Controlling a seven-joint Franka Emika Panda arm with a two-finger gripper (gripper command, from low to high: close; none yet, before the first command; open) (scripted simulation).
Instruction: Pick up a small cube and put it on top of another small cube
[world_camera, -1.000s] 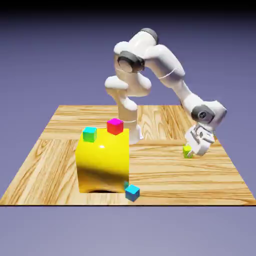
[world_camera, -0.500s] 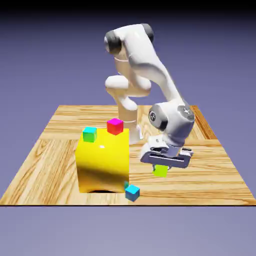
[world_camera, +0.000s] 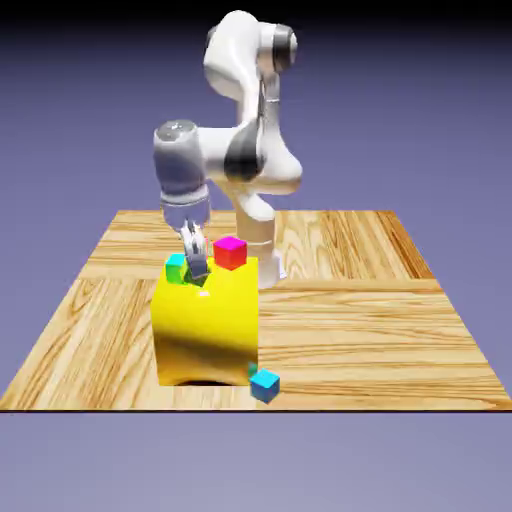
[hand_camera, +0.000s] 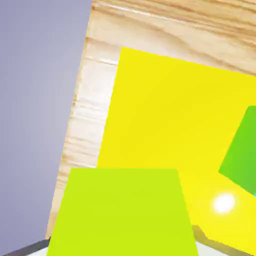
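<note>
The fingers (hand_camera: 212, 248) are pinching the lime cube (hand_camera: 122, 215), which is looming large at the hand view's bottom edge, nearest that camera. Beyond it the yellow block (hand_camera: 155, 115) is spreading out underneath, and the green side of the teal-green cube (hand_camera: 242, 152) is showing at the hand view's right edge. In the exterior view the blue cube (world_camera: 265, 386) is sitting nearest, on the tabletop (world_camera: 370, 350) beside the yellow block's foot. Behind that, the teal-green cube is resting on top of the block toward the exterior view's left, and the fingers are pointing down just beside it, between it and the red-and-magenta cube (world_camera: 230, 253). The step in hand seems to be lining up the stack: the hand is probably needing to rise clear of the teal-green cube, shift over it, turn until the faces are matching, then lower slowly and release only once the lime cube is sitting flat. Coming in sideways is risking a nudge that pushes the lower cube away. No container is showing in either view.
</note>
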